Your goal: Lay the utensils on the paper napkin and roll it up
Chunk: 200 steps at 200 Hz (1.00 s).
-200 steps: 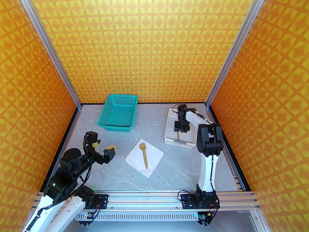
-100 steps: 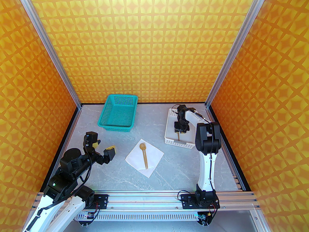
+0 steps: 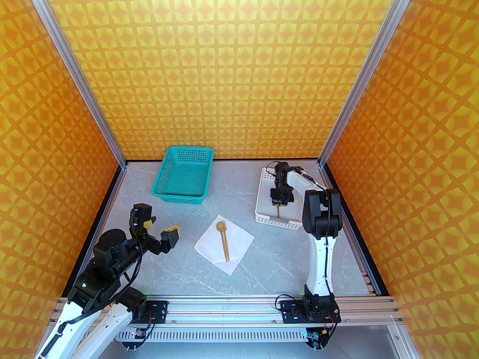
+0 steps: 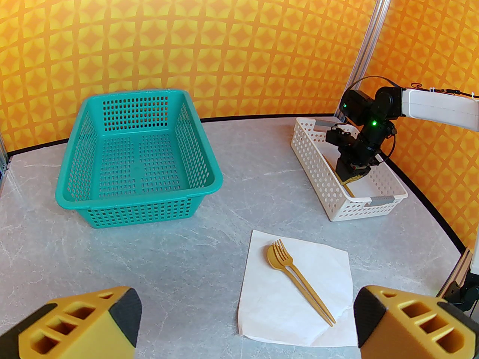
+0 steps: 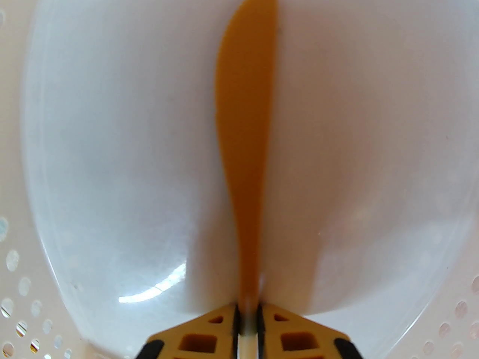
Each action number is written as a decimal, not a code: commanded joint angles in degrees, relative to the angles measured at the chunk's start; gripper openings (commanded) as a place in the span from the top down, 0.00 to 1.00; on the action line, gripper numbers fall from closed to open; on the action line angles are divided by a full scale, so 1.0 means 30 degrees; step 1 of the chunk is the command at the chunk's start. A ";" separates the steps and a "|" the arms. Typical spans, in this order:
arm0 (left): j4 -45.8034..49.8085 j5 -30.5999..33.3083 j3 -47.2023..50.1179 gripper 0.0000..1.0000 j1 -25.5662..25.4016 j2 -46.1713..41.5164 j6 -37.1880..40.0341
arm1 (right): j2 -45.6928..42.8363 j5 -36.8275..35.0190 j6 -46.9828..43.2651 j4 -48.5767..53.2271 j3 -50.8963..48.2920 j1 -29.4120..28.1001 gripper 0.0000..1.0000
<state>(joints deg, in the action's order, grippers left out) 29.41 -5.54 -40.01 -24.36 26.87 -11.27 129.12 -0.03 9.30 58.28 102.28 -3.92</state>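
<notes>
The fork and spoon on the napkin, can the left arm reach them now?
Probably yes: the left gripper is open beside the napkin, with bare table between it and the fork and spoon.

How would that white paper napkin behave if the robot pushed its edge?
Probably floppy: the napkin lies thin and flat, with a creased near corner. Likely very light, so a push might crumple it rather than slide it cleanly. The fork and spoon resting on it may pin it somewhat.
</notes>
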 commanded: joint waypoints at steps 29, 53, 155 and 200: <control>0.0083 -0.0147 -0.0602 0.01 0.0165 0.0284 -0.0053 | -0.0119 0.0027 -0.0185 -0.0032 -0.0376 0.0048 0.87; 0.0080 -0.0148 -0.0583 0.01 0.0163 0.0326 -0.0053 | -0.0511 -0.0070 -0.0173 -0.0029 -0.0373 0.0048 0.87; -0.0468 -0.0356 0.0257 0.01 0.0162 0.0392 -0.1313 | -0.2701 -0.0467 -0.0015 0.0026 -0.0476 0.0048 0.88; -0.1609 -0.0561 0.1346 0.01 0.0151 0.0431 -0.3180 | -0.4463 -0.0439 0.0136 0.0114 -0.0814 0.0048 0.87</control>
<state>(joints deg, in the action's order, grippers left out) 27.83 -5.80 -38.13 -24.36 27.83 -16.27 120.03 -0.30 9.32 58.13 101.06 -3.92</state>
